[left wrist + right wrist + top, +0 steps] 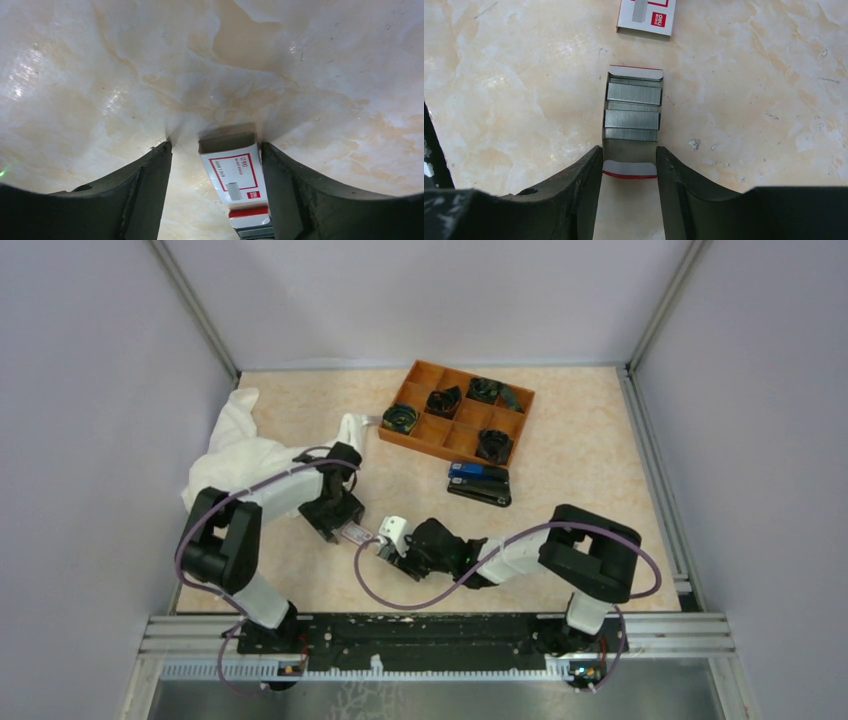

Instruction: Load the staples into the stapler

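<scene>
The staples (632, 112) lie as silver strips in the carton's pulled-out inner tray (630, 169). My right gripper (628, 150) is partly open around the tray's near end, with both fingers against its sides. The empty white sleeve with the red label (232, 170) lies on the table between the fingers of my open left gripper (216, 146). It rests close to the right finger, with a wide gap to the left one. In the top view both grippers (355, 533) (392, 550) meet at the carton (392, 530), near the table's front. The black stapler (478, 493) lies apart, behind and to the right.
A blue-and-black stapler (480, 473) lies just behind the black one. An orange compartment tray (420, 435) holding dark items stands at the back. A white cloth (240, 450) is bunched at the left. Grey walls close in the table.
</scene>
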Tool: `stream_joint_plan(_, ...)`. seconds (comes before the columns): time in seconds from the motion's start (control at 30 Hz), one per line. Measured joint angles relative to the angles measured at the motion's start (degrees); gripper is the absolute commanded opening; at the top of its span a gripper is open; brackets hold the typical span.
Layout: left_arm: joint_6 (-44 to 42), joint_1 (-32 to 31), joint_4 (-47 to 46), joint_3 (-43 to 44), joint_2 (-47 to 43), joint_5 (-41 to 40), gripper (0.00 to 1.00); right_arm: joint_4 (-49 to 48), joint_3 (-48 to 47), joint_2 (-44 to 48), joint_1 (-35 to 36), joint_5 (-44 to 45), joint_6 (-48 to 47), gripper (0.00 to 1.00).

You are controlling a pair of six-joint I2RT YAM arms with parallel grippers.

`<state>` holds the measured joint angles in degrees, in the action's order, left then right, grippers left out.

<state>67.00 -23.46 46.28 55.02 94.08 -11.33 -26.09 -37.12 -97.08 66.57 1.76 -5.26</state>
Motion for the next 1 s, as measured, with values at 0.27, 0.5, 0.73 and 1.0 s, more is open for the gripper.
stream_joint_plan(0.27, -4.79, 0.11, -2.4, -3.41, -5.49, -0.42, 0.95, 2.21, 0.02, 1.11, -2.99, -1.38, -1.11, 0.49)
stream_joint_plan(0.5, -11.23, 0.11, -6.29, -5.11, -15.19, 0.48, 0.99, 4.28, -0.46, 1.9, -6.4, -0.68, -2.12, 0.55)
stream_joint_plan(0.73, -21.03, 0.37, -10.38, -5.27, -25.79, 1.95, 0.99, 17.07, -1.75, 7.23, -7.08, 1.31, -2.56, 0.63)
stream_joint_plan(1.0, -33.24, 0.37, -17.16, -5.79, -39.23, 2.82, 0.99, 32.63, -9.77, 12.41, -13.18, 7.39, 0.46, 0.76)
